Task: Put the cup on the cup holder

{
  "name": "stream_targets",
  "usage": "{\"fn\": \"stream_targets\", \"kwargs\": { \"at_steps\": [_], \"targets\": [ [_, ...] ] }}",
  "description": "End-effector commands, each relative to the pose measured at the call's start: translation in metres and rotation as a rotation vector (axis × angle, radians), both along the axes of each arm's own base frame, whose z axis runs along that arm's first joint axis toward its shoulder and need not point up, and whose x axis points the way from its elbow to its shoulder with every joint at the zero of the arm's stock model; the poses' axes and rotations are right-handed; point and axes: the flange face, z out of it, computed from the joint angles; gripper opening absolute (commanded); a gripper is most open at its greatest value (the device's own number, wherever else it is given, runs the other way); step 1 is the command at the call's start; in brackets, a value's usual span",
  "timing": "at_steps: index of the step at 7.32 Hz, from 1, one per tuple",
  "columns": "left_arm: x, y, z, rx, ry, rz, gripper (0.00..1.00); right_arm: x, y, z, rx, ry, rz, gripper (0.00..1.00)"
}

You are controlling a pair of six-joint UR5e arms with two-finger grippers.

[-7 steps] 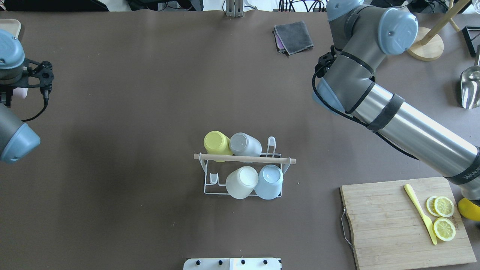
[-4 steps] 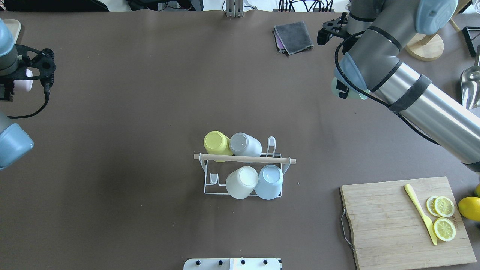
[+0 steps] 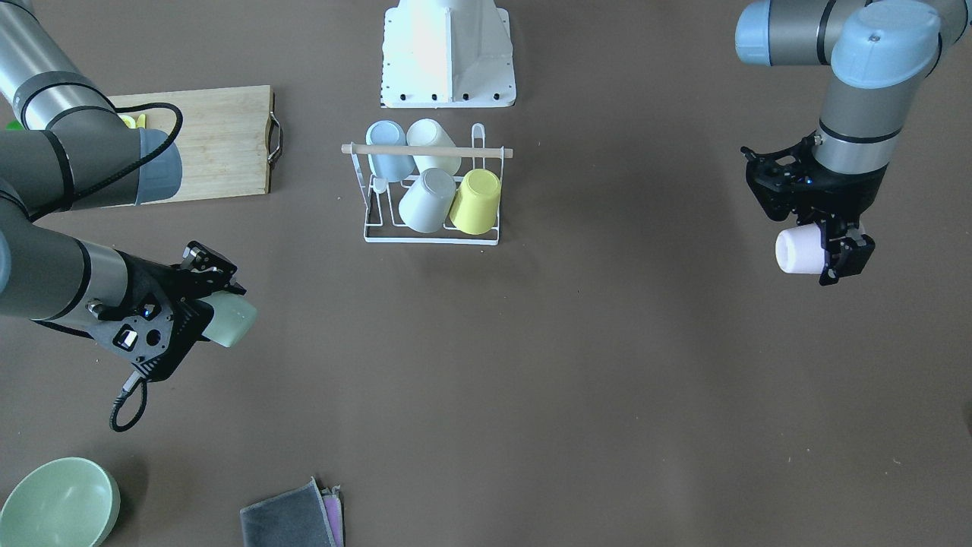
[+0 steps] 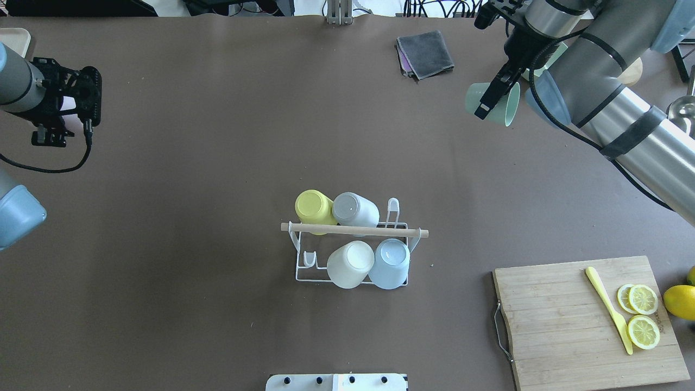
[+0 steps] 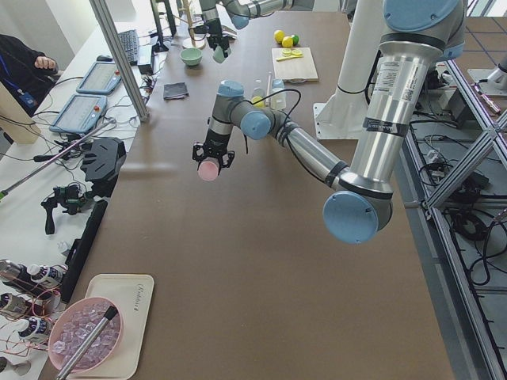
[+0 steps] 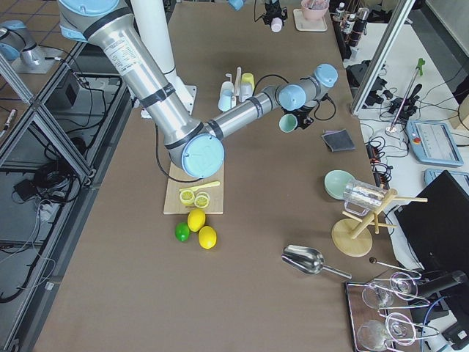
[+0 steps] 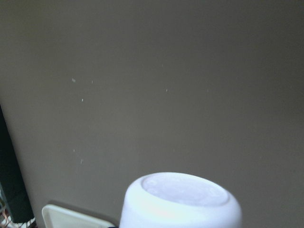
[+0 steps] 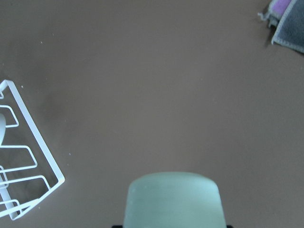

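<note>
**Two cups in the grippers, four on the cup holder**

Item 1. We list the cup holder [image 4: 297, 267], a white wire rack with a light wooden rod across the top. It stands near the middle of the brown table [image 4: 190, 217]. It carries four upturned cups. A yellow cup [image 4: 312, 207] and a grey cup [image 4: 355, 209] sit on the side away from the robot. A white cup [image 4: 350, 264] and a light blue cup [image 4: 390, 263] sit on the near side. Each pair stands side by side, just touching.

Item 2. We find the left gripper [image 3: 828, 254] clamped on a pale pink cup [image 3: 799, 251]. It is held clear of the table toward the robot's left end, well apart from the cup holder. In the left wrist view the cup's closed base points toward the camera.

Item 3. We find the right gripper [image 3: 216, 315] clamped on a pale green cup [image 4: 491, 103]. The cup is tilted on its side above the table's far right part. It is near a folded grey cloth [image 4: 426, 53] and well apart from the cup holder. In the right wrist view one corner of the cup holder shows at the left edge.

Item 4, sundries. A wooden cutting board [image 4: 570, 320] lies at the robot's near right. It bears a yellow knife [image 4: 608, 309] and lemon slices [image 4: 643, 315]. A whole lemon [image 4: 678, 301] lies just beside the board. A pale green bowl [image 3: 57, 505] sits at the far right corner.
</note>
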Motion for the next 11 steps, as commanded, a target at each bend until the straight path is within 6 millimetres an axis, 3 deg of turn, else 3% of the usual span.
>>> {"fn": "stream_targets", "kwargs": {
  "at_steps": [1, 3, 5, 6, 8, 9, 11],
  "targets": [
    [0.004, 0.006, 0.005, -0.025, 0.154, -0.066, 0.54, 0.005, 0.006, -0.018, 0.041, -0.116, 0.071, 0.0],
    [0.009, -0.001, 0.039, 0.052, 0.302, -0.127, 0.54, 0.016, 0.007, -0.026, 0.07, -0.169, 0.115, 0.0],
    [0.025, 0.008, 0.064, 0.039, 0.464, -0.005, 0.54, 0.023, 0.013, -0.038, 0.096, -0.237, 0.157, 0.0],
    [0.029, 0.023, 0.05, -0.042, 0.579, 0.051, 0.54, 0.026, 0.019, -0.035, 0.101, -0.268, 0.174, 0.0],
    [0.053, 0.057, 0.011, -0.037, 0.78, 0.143, 0.54, 0.031, 0.024, -0.041, 0.217, -0.325, 0.218, 0.0],
    [0.062, 0.071, -0.021, -0.013, 0.869, 0.176, 0.54, 0.028, 0.031, -0.037, 0.228, -0.351, 0.241, 0.0],
    [0.078, 0.133, -0.082, 0.003, 1.064, 0.301, 0.54, -0.015, 0.057, -0.041, 0.311, -0.427, 0.314, 0.0]
  ]
}}
